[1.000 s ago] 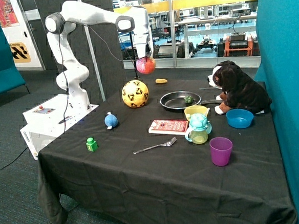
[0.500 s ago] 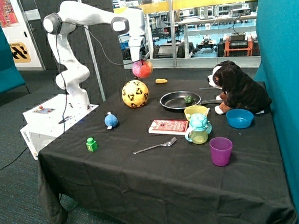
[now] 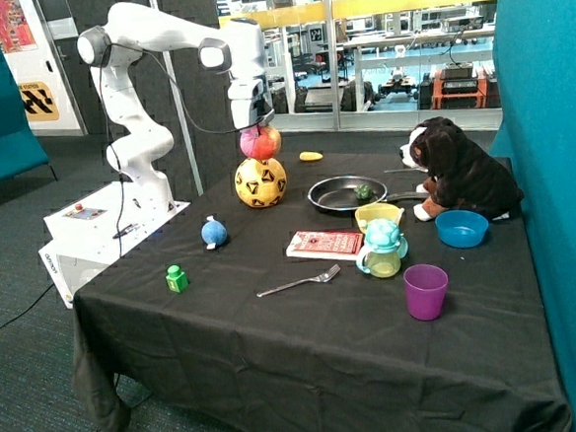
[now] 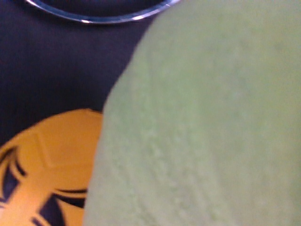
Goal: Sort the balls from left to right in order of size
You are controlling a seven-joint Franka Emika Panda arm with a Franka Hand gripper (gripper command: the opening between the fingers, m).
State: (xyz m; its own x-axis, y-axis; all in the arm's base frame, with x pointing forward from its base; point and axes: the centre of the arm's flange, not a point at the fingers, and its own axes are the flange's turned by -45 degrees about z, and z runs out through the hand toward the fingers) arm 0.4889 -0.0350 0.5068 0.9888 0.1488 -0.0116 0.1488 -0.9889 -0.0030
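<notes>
My gripper (image 3: 254, 127) is shut on the mid-sized pink-orange-yellow ball (image 3: 260, 142) and holds it in the air just above the large yellow ball with black markings (image 3: 260, 181), which rests on the black tablecloth. The small blue ball (image 3: 214, 232) lies on the cloth nearer the front, towards the robot base. In the wrist view the held ball (image 4: 207, 117) fills most of the picture, with the large yellow ball (image 4: 47, 165) below it and the pan's rim (image 4: 94, 18) at the edge.
A pan (image 3: 338, 195) with a small green round item (image 3: 363, 191) sits beside the large ball. A yellow oval object (image 3: 311, 156) lies behind it. A green block (image 3: 177, 278), fork (image 3: 300, 281), book (image 3: 325, 244), cups (image 3: 426, 290), blue bowl (image 3: 462, 228) and plush dog (image 3: 455, 171) occupy the cloth.
The arm has carried the pink-orange-yellow ball sideways towards the robot base, from above the pan side to just over the large yellow ball.
</notes>
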